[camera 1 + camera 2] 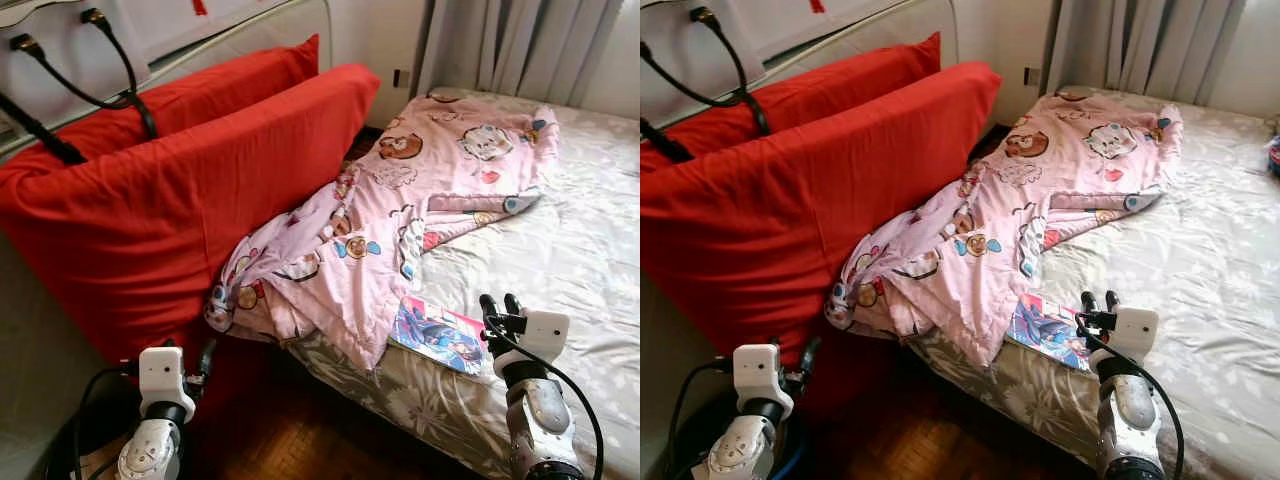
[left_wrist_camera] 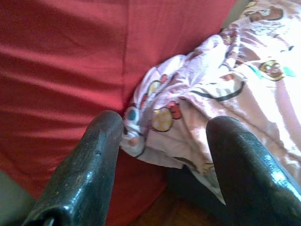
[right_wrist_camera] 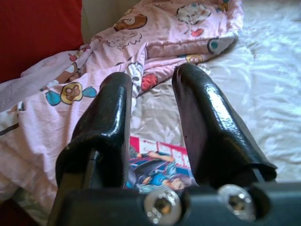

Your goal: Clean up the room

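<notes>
A pink cartoon-print blanket (image 1: 400, 200) lies crumpled across the bed (image 1: 585, 250), and its lower end hangs over the bed's near-left edge. A colourful comic book (image 1: 440, 335) lies flat on the sheet beside the blanket's hem, near the edge. My right gripper (image 1: 499, 303) is open, held low just right of the comic and pointing over it toward the blanket; the comic (image 3: 155, 165) shows between its fingers (image 3: 202, 117). My left gripper (image 1: 205, 362) is open and empty. It sits well above the floor, facing the blanket's hanging corner (image 2: 155, 117) and the red cushion (image 2: 61, 56).
Two big red cushions (image 1: 180, 190) lean upright left of the bed, with black bag straps above them. Dark wooden floor (image 1: 300, 430) lies between the cushions and the bed. Grey curtains (image 1: 520, 40) hang behind. A small colourful object (image 1: 1274, 155) sits at the bed's far right.
</notes>
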